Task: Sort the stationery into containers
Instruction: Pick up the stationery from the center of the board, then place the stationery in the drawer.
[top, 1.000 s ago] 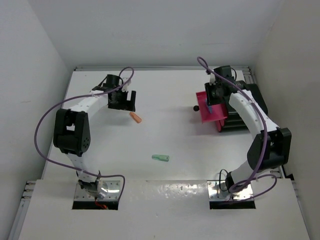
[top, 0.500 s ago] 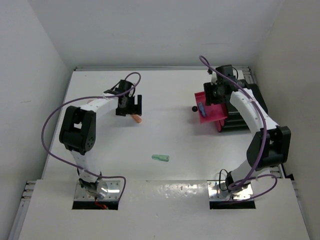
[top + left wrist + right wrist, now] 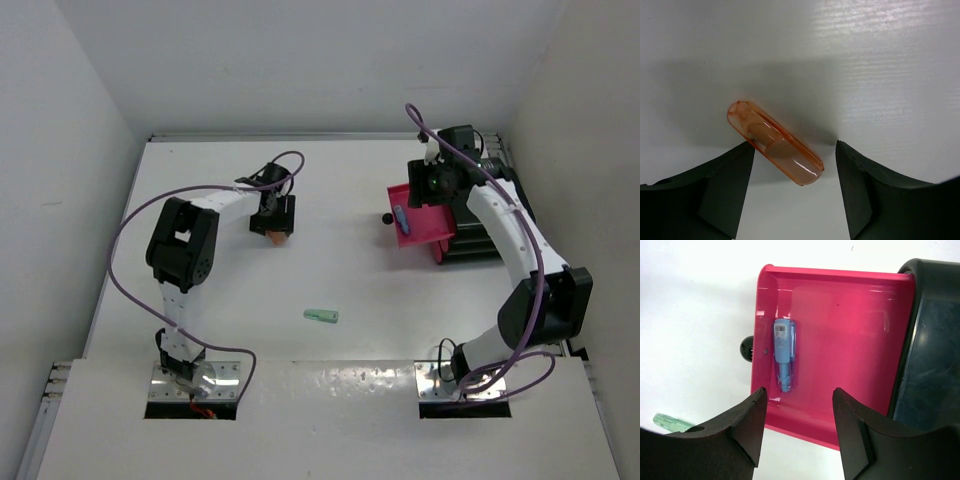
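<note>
A stubby orange piece point(image 3: 774, 142) lies slanted on the white table, and my left gripper point(image 3: 793, 149) is open around it. The left finger point(image 3: 725, 175) is at its side and a gap shows on the right. From above, the left gripper point(image 3: 274, 220) covers most of the orange piece point(image 3: 273, 238). A magenta drawer point(image 3: 850, 340) is pulled out of the black box point(image 3: 935, 340). A blue piece point(image 3: 784, 360) lies loose in it near the knob point(image 3: 746, 348). My right gripper point(image 3: 799, 390) hangs open and empty above the drawer's front. A mint piece point(image 3: 321, 316) lies mid-table.
The black box point(image 3: 482, 246) stands at the table's right edge with the drawer point(image 3: 428, 228) and its knob point(image 3: 388, 216) pointing left. Purple cables loop over both arms. The mint piece point(image 3: 670, 422) shows at the lower left of the right wrist view.
My left gripper moved right onto the orange piece and its jaws have narrowed. My right gripper opened, and the blue piece now lies loose in the drawer.
</note>
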